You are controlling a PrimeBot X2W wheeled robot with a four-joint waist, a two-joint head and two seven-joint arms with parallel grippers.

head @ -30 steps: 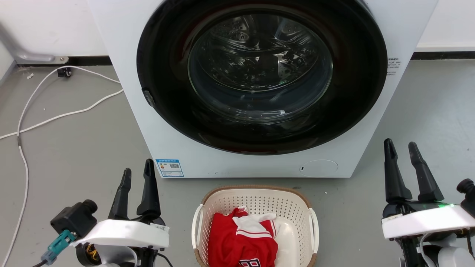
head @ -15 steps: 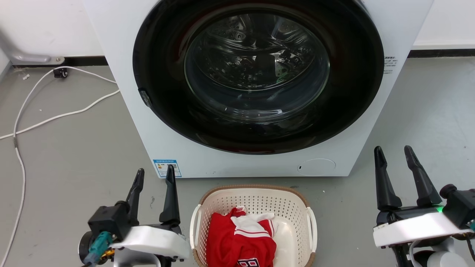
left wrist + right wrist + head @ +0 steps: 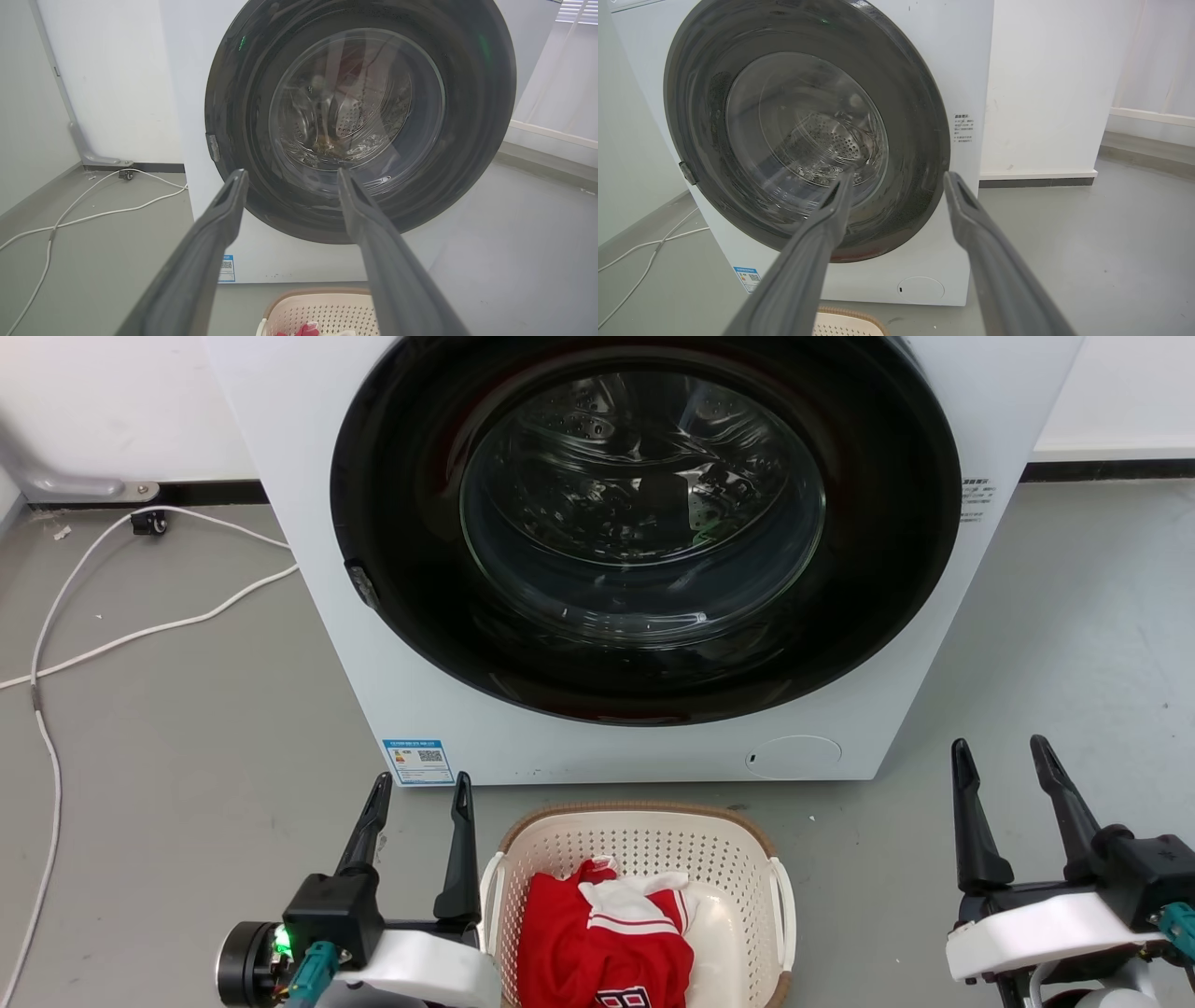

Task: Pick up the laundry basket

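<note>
A: Where's the laundry basket [image 3: 653, 845]?

B: On the floor, bottom-centre of the head view, just in front of the washing machine [image 3: 280, 448] and btwn the two arms. A red-and-white garment [image 3: 607, 943] is inside. Not lifted yet.

A: Grippers?

B: The robot's left gripper [image 3: 422, 784] sits just beside the basket's left handle [image 3: 492, 905]. Its fingers are apart w/ nothing btwn them, pointing fwd at the machine. The inner finger looks v. close to the handle, but can't tell if it touches. The right gripper [image 3: 999, 747] is also spread & empty, but well apart from the right handle [image 3: 789, 915], out to the side.

A: So the step is?

B: Prob. the approach, i.e. lining both up on the handles.

A: How should it do that well?

B: It should bring the right arm inward to match the left, then drop both wrists so each handle goes btwn the fingers, not beside them. It should close both sides together & lift level, else the basket tips & the clothes slide. Both wrist cams look at the machine door w/ the basket rim at the bottom edge, so the fingers aim above the handles. A downward tilt is needed.
</note>
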